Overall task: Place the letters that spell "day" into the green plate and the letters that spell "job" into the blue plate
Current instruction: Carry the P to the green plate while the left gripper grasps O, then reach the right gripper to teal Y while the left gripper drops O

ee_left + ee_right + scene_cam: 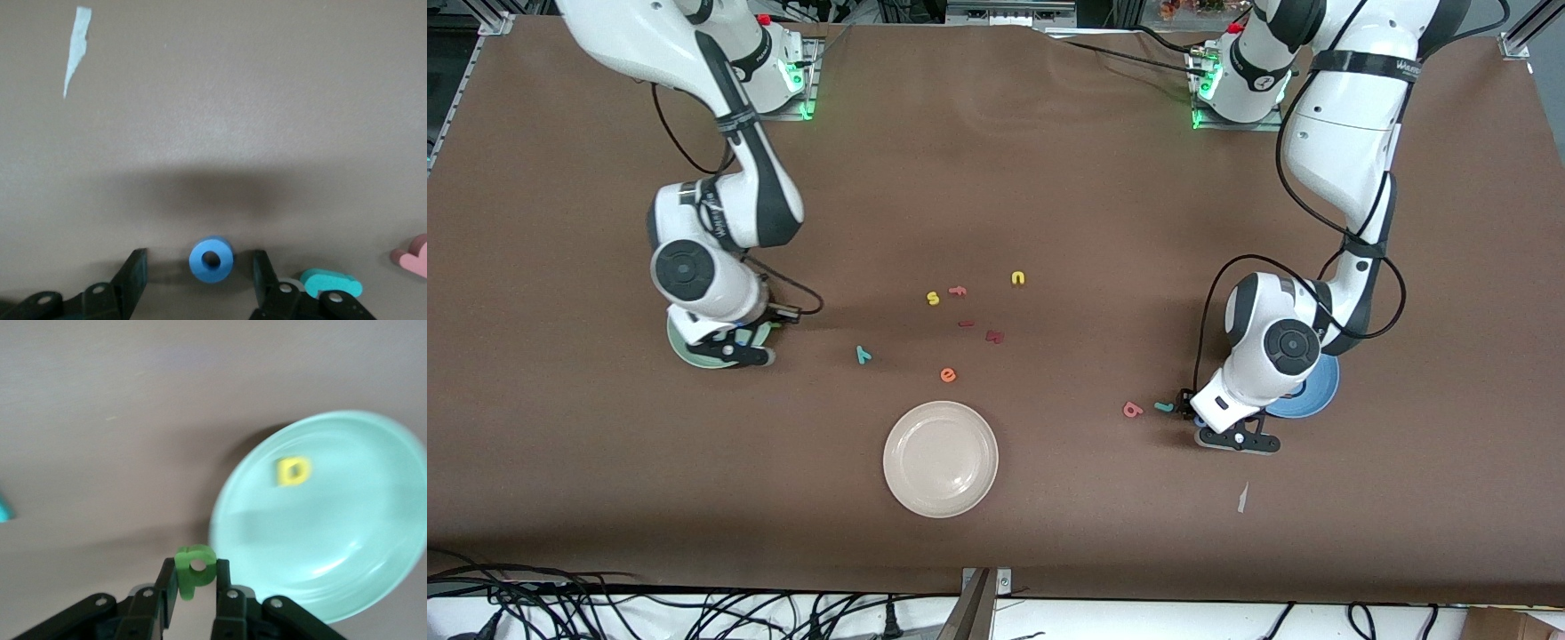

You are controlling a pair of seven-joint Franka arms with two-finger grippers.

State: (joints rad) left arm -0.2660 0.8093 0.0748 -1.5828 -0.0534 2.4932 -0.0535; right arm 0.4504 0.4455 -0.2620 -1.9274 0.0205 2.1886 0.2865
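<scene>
My left gripper [200, 273] is open low over the table, and the blue ring-shaped o [211, 260] lies between its fingers [133, 280] with a gap on each side. The teal j [330, 283] and pink b [417, 257] lie close beside it. In the front view that gripper [1214, 427] sits next to the blue plate [1307, 396]. My right gripper [197, 577] is shut on the green d [195, 568] at the rim of the green plate [347, 573], which holds the yellow a [293, 471]. The teal y [863, 355] lies on the table mid-way.
A cream-white plate [940, 458] stands near the front camera. Loose letters lie mid-table: a yellow s [932, 298], a yellow u [1018, 278], an orange e [948, 375] and dark red ones [994, 336]. A paper scrap [1242, 498] lies by the left gripper.
</scene>
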